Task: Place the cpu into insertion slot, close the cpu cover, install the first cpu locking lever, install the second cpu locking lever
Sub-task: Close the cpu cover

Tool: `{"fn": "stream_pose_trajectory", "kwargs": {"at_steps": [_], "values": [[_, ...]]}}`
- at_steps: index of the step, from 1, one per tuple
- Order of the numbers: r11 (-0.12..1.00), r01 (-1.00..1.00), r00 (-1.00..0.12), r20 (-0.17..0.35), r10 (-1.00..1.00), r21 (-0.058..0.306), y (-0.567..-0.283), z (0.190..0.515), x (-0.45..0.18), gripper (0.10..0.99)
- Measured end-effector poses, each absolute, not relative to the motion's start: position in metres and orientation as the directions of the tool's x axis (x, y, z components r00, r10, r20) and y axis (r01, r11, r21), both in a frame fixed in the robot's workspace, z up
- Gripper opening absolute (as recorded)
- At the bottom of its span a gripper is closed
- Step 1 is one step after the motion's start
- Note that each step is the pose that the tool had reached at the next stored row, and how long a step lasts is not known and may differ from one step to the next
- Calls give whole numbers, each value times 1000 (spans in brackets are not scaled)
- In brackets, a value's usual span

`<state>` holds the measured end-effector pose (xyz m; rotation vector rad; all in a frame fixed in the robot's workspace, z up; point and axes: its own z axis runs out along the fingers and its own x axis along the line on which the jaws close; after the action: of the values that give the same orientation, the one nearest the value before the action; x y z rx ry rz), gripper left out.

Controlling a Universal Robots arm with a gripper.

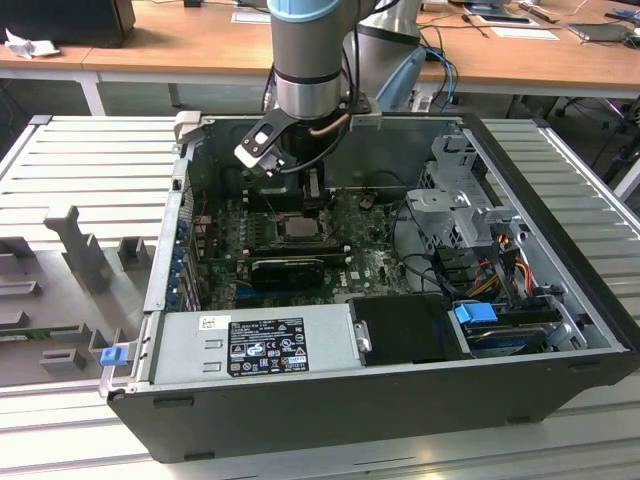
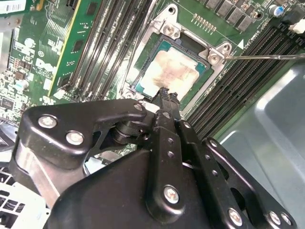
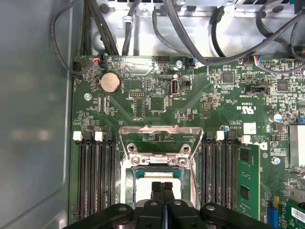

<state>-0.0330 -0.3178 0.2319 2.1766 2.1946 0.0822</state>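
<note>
Green board rings the insertion slot (image 3: 127, 177), and I see the cpu (image 2: 169, 71) lying flat inside it. My tool (image 2: 167, 93) has its fingers clenched together, gripping nothing, with the tips at the cpu's edge. The cpu cover (image 3: 161, 129) lies flipped open beyond the slot, and a thin locking lever (image 2: 267, 56) juts out unlatched. I judge the placing about done; the cover and both levers remain.

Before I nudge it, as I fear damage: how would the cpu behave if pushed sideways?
The cpu looks thin, flat and rigid, so it likely won't flex. Lying flat within the metal rim of the insertion slot, it probably can't slide far. Its flat, smeared top may be slippery to the gripper.
</note>
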Motion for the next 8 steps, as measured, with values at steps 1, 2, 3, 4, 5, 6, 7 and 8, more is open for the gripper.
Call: {"fn": "stream_pose_trajectory", "kwargs": {"at_steps": [1, 2, 3, 4, 5, 6, 7, 8], "values": [[8, 997, -8, 2, 1000, 73, -318, 233, -33, 106], [8, 997, -8, 2, 1000, 73, -318, 234, -33, 106], [8, 997, -8, 3, 1000, 73, -318, 235, -33, 106], [8, 997, -8, 2, 1000, 73, -318, 235, -32, 106], [8, 997, -8, 2, 1000, 73, -318, 235, -31, 106], [8, 997, -8, 2, 1000, 73, -318, 235, -31, 106], [8, 997, -8, 2, 1000, 73, -318, 236, -31, 106], [8, 997, -8, 2, 1000, 73, -318, 239, -31, 106]]}}
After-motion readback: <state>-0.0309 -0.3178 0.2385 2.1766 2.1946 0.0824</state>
